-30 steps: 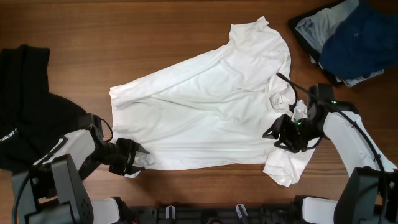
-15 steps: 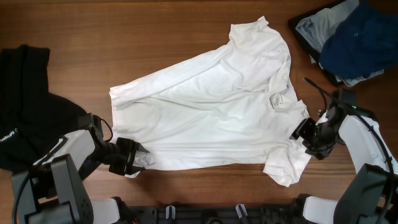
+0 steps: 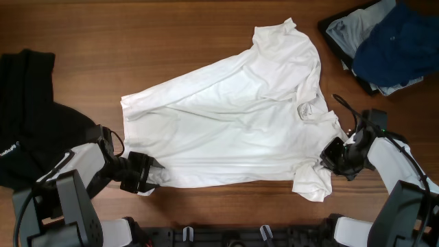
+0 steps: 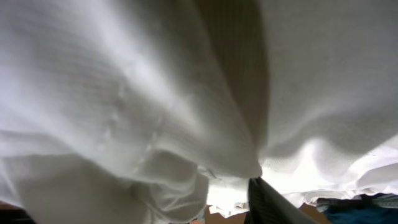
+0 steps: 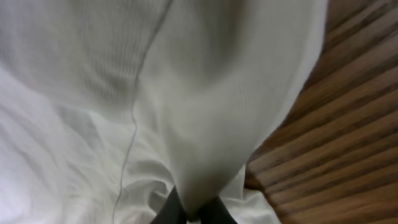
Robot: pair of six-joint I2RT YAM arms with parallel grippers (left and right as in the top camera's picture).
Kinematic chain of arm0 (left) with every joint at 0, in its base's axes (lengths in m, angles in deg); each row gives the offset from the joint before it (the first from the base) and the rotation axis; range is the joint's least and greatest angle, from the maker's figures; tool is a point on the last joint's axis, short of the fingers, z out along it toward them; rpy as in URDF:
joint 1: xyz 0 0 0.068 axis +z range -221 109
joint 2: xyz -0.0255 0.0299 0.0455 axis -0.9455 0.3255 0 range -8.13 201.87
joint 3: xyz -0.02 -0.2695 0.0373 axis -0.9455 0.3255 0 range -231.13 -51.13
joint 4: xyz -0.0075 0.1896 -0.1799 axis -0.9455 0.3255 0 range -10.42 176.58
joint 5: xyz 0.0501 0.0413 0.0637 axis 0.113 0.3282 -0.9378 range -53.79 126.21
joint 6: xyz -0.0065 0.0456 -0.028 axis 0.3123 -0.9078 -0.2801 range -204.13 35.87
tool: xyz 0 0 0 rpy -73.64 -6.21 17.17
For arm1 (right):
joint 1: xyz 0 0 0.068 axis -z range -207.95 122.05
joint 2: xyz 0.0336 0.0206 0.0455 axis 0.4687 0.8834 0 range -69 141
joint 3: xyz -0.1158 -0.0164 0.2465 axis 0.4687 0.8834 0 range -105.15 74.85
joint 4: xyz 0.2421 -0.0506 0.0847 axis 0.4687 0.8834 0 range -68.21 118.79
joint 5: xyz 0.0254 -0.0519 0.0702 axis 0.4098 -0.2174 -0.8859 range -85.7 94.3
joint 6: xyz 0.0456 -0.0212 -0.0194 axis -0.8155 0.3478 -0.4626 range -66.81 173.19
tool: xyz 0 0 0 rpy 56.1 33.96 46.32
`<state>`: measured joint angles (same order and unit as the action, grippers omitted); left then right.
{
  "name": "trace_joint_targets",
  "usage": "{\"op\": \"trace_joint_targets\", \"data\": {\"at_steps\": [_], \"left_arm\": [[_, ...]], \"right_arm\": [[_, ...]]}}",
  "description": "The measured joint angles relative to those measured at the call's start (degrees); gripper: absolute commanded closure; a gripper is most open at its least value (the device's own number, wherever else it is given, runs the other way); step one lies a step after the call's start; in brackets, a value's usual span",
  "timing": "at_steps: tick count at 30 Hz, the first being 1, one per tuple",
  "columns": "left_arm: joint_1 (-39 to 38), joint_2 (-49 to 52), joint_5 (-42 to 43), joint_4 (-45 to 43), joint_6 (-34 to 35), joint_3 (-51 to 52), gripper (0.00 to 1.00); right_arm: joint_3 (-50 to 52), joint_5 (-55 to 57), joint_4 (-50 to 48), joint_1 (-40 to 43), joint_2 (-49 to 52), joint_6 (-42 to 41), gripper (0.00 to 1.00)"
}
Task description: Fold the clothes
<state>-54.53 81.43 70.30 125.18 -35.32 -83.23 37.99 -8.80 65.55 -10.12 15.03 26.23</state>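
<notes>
- A brown wooden table (image 3: pixel 199 34) fills the overhead view, with its lines running side to side.
- A flat black tray (image 3: pixel 335 44) sits at the table's far right corner. Only its dark edge shows.

I see the white T-shirt (image 3: pixel 233 123) lying mostly flat but wrinkled across the table's middle, its hem toward 8 o'clock, one sleeve toward 1 o'clock and the other bunched toward 4 o'clock. A black garment (image 3: pixel 31 116) lies crumpled at 9 o'clock. At 2 o'clock a dark blue garment (image 3: pixel 394 41) is heaped over a pale grey-blue garment (image 3: pixel 343 31).
</notes>
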Motion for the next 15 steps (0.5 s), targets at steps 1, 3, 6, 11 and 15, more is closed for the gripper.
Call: {"op": "trace_joint_targets", "data": {"at_steps": [1, 3, 6, 11, 15], "left_arm": [[0.0, 0.0, -0.3, 0.0, -0.1, 0.0, 0.96], [0.0, 0.0, -0.8, -0.9, -0.8, 0.0, 0.96], [0.0, 0.0, -0.8, -1.1, -1.4, 0.0, 0.96], [-2.3, -2.4, -2.1, -1.9, -1.6, 0.3, 0.96], [-5.9, -9.7, -7.3, -0.2, -1.3, 0.5, 0.96]], "right_arm": [[0.0, -0.1, -0.2, 0.0, 0.0, 0.2, 0.96], [0.0, -0.3, -0.8, 0.0, 0.0, 0.4, 0.95], [0.0, -0.4, -1.2, 0.0, 0.0, 0.7, 0.96], [-5.4, -0.4, -0.6, 0.0, 0.0, 0.6, 0.96], [-10.7, -0.4, 1.1, 0.0, 0.0, 0.4, 0.95]]}}
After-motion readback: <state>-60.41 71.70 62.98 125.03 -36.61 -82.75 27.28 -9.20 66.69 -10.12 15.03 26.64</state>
